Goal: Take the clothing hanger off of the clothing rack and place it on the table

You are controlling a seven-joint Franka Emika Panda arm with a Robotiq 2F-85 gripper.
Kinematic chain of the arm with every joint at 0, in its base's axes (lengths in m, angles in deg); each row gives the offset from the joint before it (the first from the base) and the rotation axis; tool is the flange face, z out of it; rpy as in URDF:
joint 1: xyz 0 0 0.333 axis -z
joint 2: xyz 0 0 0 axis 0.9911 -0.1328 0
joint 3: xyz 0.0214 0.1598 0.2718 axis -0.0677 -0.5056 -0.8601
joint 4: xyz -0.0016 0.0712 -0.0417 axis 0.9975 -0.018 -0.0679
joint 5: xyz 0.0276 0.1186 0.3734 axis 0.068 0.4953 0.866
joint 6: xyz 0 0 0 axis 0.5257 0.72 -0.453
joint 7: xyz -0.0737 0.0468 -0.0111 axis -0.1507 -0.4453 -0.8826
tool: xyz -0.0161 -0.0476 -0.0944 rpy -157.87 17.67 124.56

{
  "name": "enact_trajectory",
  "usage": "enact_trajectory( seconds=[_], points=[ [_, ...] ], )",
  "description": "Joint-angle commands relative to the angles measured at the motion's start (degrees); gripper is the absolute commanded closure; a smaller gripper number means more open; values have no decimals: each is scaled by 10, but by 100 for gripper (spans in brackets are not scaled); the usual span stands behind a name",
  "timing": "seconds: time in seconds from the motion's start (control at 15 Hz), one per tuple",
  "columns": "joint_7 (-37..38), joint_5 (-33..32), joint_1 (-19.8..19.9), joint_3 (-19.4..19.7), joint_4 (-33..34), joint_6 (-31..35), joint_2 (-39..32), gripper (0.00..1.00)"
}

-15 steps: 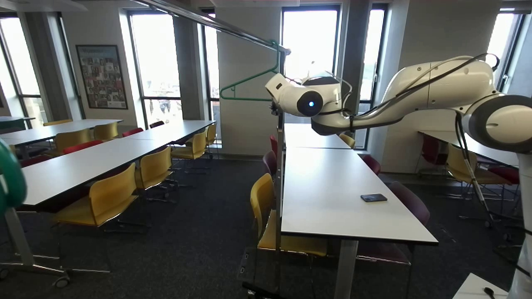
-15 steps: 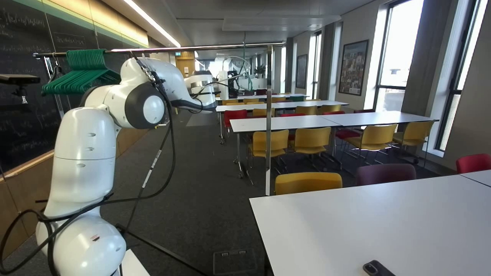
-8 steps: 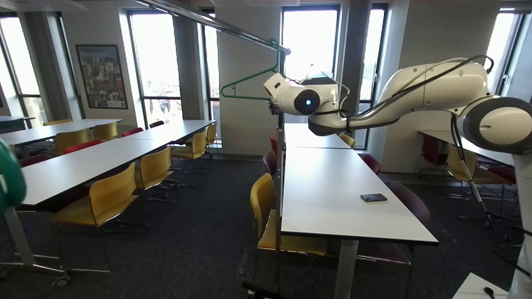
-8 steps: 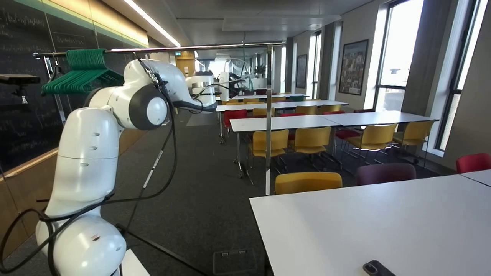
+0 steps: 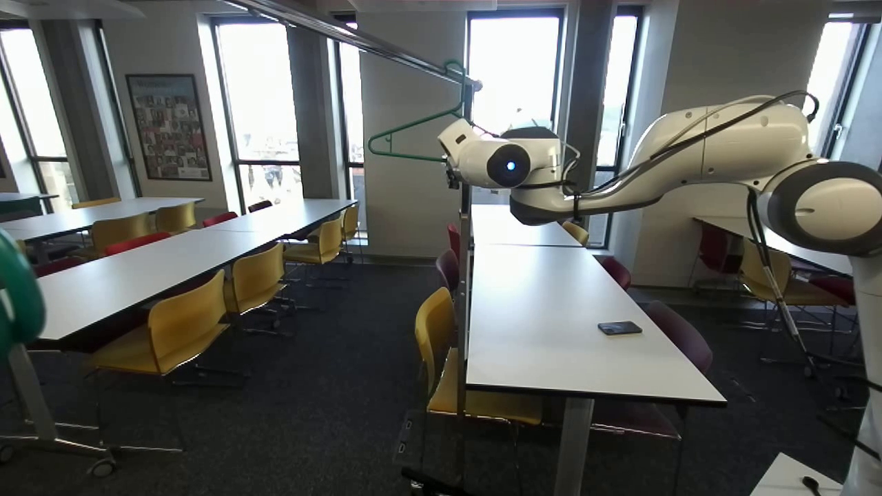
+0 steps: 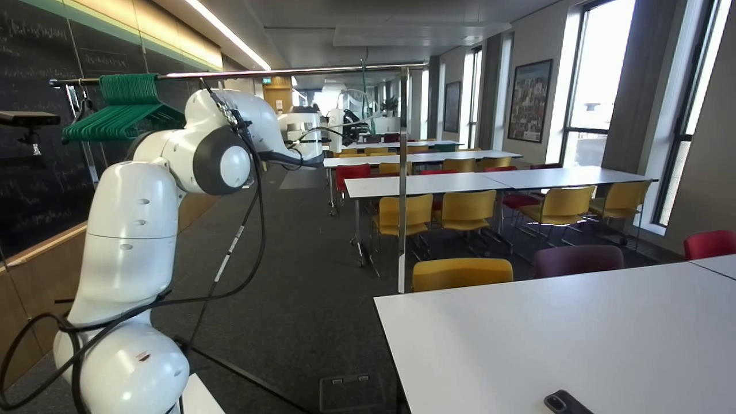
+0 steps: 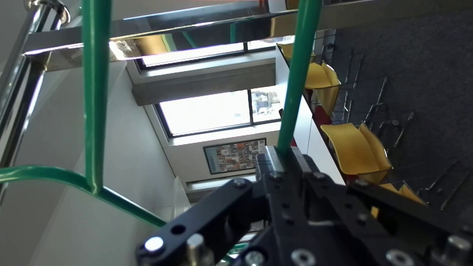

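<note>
Before me stands the clothing rack (image 6: 402,172), a long metal bar carried on a slim upright pole. Just beside that pole runs the long white surface (image 5: 537,296), its top well below the rack's bar. My white arm (image 6: 123,270) stretches out near the rack, the wrist lower than the bar and close to the bar's end by the pole. Behind the pole, in an exterior view, yellow chairs (image 6: 468,210) stand at other white tables (image 6: 425,185), and beyond the rack there is a framed poster (image 5: 169,129). A tight bunch of green hangers (image 6: 129,92) hangs from the rack's bar, well apart from the pole. The clothing hanger (image 7: 298,62), green and triangular, is up at the rack, near the pole's end of the bar: its body sits below the bar and its hook curves above it in both exterior views, though whether hook and bar touch I cannot tell. A dark phone (image 5: 620,328) lies on the surface, away from the rack's pole. Below the rack's bar, my fingers (image 7: 274,159) are closed on the hanger's bottom rod, one on either side of it.
</note>
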Motion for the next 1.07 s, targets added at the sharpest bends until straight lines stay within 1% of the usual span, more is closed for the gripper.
enact_trajectory(
  seconds=[0.0,0.07,0.2,0.27,0.73,1.0],
  points=[
    [1,9,-3,-1,15,-14,-2,96],
    [2,10,-3,-1,15,-13,-2,94],
    [1,13,-3,-1,15,-14,-2,100],
    [1,16,-2,-1,15,-14,-1,98],
    [2,42,-3,-4,19,-15,7,98],
    [-6,73,-1,-8,21,-12,24,98]
  ],
)
